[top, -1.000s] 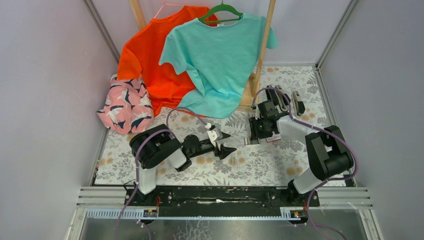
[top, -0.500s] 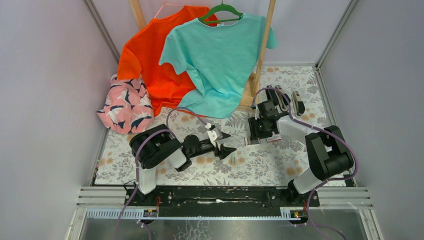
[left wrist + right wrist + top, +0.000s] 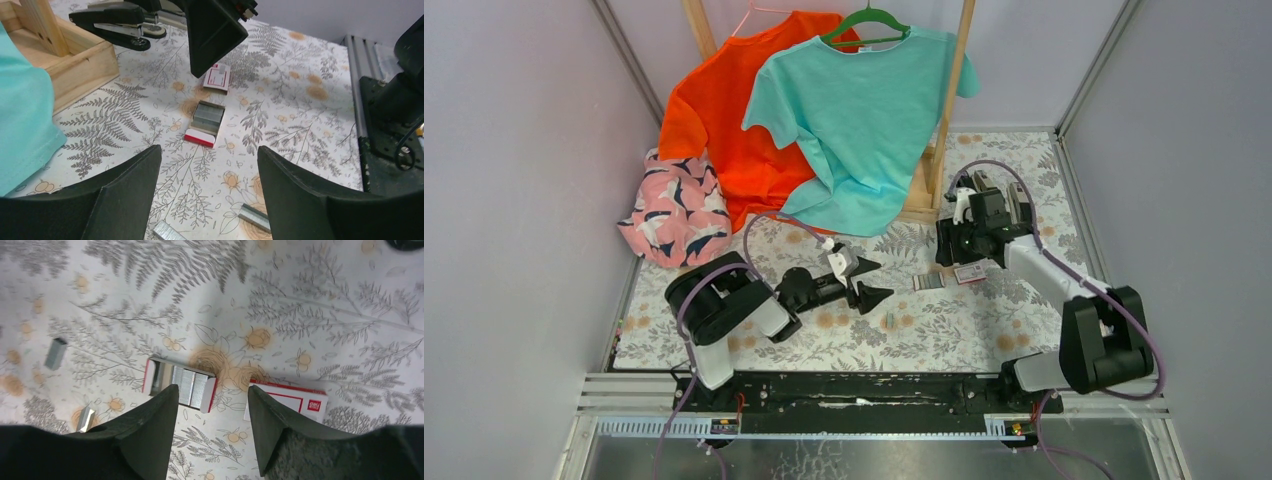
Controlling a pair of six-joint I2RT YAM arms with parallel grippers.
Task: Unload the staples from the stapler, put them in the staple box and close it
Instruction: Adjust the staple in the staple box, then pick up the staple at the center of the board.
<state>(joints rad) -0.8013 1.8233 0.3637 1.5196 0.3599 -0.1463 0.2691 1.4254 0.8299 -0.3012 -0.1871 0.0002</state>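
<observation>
Grey walls close in a surface (image 3: 984, 330) covered with a pale cloth printed with ferns and orange flowers. At the far left a pink bag with a bird pattern (image 3: 674, 212) slumps against the wall. Beside it an orange T-shirt (image 3: 724, 130) and a teal T-shirt (image 3: 864, 110) hang on a wooden rack (image 3: 954, 90).

The left pincer (image 3: 879, 280) lies low over the middle of the surface. Its jaws are spread wide and hold nothing. Just ahead of it, short silvery staple strips (image 3: 255, 218) lie loose on the cloth, apart from each other.

Farther right is a small white-and-red open tray (image 3: 182, 383) packed with grey staples. Just beside it lies a white-and-pink box sleeve (image 3: 287, 401) with a red border. The sleeve bears a small red logo, but the lettering is too small to read.

The right pincer (image 3: 210, 390) hangs above the tray and sleeve. Its jaws are parted with nothing between them. Behind it, at the foot of the rack, the black stapler (image 3: 112, 22) lies on the cloth. No strip touches it.

Since a second ago the right arm has lifted. Its pincer has pulled back toward the stapler, so the top view now shows the tray and sleeve uncovered. The left arm has risen slightly. The strips, tray and sleeve have not moved.
</observation>
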